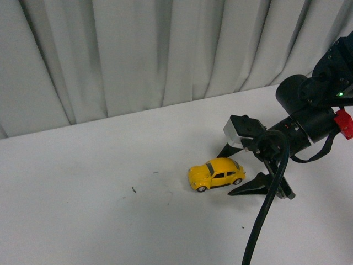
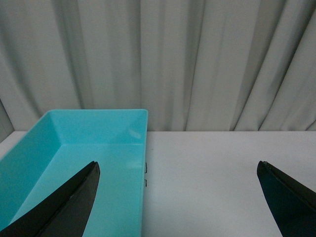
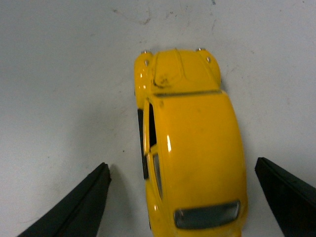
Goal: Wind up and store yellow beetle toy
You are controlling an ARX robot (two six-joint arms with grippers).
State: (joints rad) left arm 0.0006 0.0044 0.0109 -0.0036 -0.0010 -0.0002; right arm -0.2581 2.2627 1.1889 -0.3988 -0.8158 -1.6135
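Note:
The yellow beetle toy (image 1: 216, 173) stands on its wheels on the white table (image 1: 83, 210), nose to the left in the front view. My right gripper (image 1: 224, 175) is open at its rear, one finger on each side of its tail. In the right wrist view the toy (image 3: 190, 148) lies between the two black fingers (image 3: 84, 207), and neither touches it; the gripper (image 3: 181, 163) is open. My left gripper (image 2: 177, 165) is open and empty over the table, beside a turquoise box (image 2: 98, 128). The left arm and the box are out of the front view.
A grey curtain (image 1: 165, 49) hangs along the table's far edge. The right arm's black cable (image 1: 265, 221) loops down at the front right. Small dark marks (image 1: 133, 190) lie on the table left of the toy. The turquoise box looks empty inside.

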